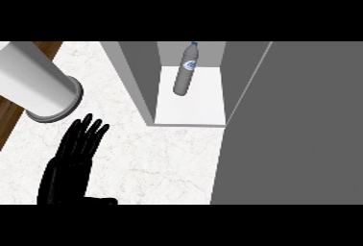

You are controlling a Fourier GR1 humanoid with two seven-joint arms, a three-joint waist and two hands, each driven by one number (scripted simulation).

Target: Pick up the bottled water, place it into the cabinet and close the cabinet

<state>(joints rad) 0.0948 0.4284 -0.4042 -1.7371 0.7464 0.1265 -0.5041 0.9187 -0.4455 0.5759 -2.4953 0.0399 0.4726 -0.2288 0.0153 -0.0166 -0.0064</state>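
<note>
Now you are seeing the left hand resting low on the counter, fingers straight and spread. The bottle is standing inside the open cabinet, well beyond the hand and to its right.

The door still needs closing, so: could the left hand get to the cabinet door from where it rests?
Probably yes. The left hand rests open on the counter, and nothing lies between it and the open cabinet door.
</note>
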